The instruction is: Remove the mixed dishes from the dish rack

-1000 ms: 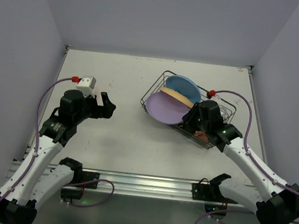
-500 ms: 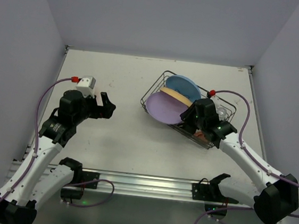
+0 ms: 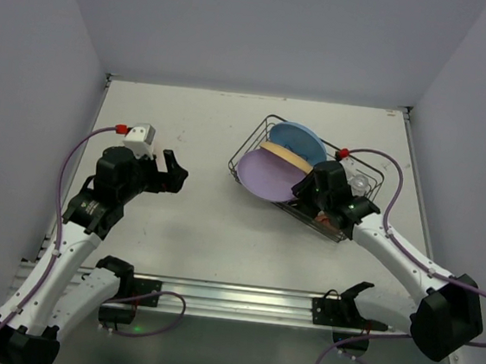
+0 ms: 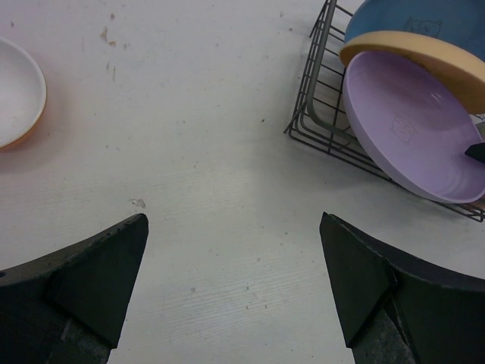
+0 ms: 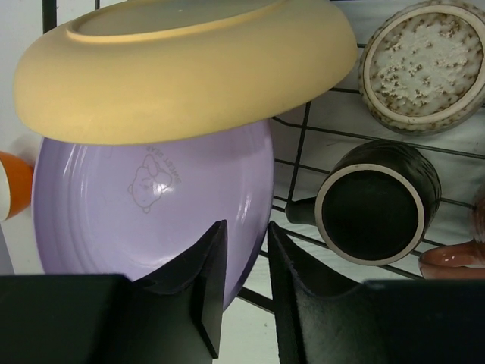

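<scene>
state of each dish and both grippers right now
lilac plate, tilted in dish rack
tan plate, leaning over the lilac plate
light blue plate, standing behind them
brown mug, upside down in rack
orange bowl, upright on the table
left gripper, open, empty
right gripper, fingers nearly together at lilac plate's rim, grip unclear

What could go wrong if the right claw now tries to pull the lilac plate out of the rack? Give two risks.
1. The tan plate leans over the lilac plate; pulling the lilac one out could drag or topple it.
2. The right claw sits at that plate's rim beside a wire of the dish rack and the brown mug; it might catch the wire or knock the mug.
</scene>
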